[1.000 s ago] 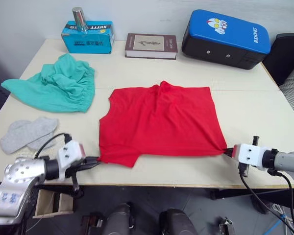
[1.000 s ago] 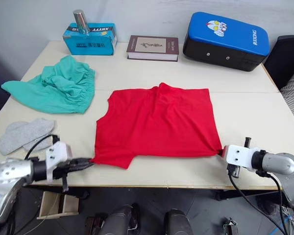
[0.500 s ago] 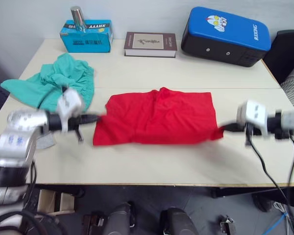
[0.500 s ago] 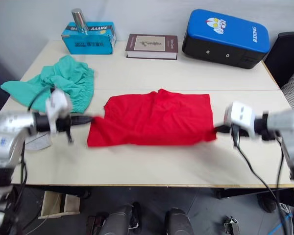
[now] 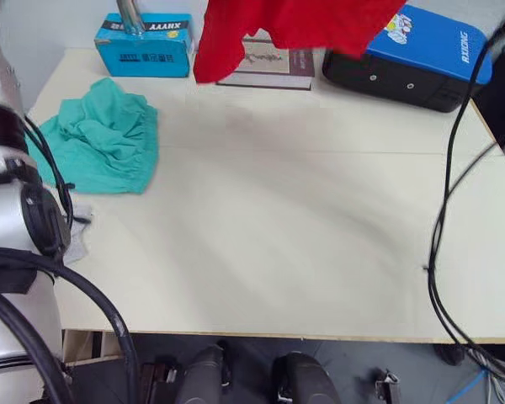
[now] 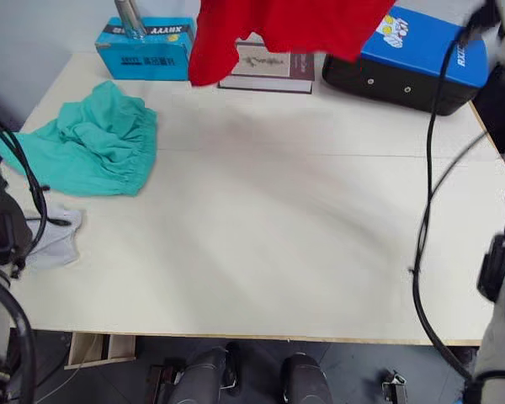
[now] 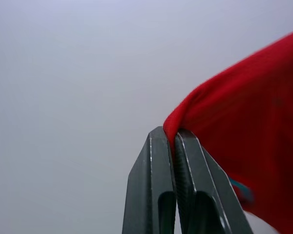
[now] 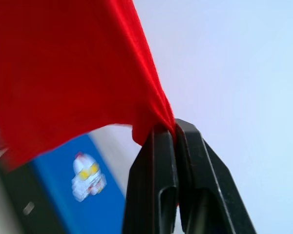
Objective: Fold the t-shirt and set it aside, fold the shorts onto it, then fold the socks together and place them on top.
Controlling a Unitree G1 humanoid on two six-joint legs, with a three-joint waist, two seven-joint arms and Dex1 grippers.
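The red t-shirt (image 5: 295,23) hangs in the air above the far side of the table, its lower edge and one sleeve dangling at the top of the eye views. My left gripper (image 7: 173,134) is shut on one pinched corner of it. The right gripper (image 8: 174,127) is shut on another corner. The teal shorts (image 5: 101,143) lie crumpled at the table's left. The grey socks (image 6: 55,240) lie near the left front edge, partly hidden behind my left arm.
At the table's (image 5: 278,244) back edge stand a blue tissue box (image 5: 143,44) with a metal can (image 5: 128,10) on it, a brown book (image 5: 278,67) and a blue-and-black case (image 5: 429,63). A black cable (image 5: 442,210) hangs over the right side.
Both grippers have risen with the t-shirt, lifting it off the table into the air at the back. The camera view has shifted slightly.
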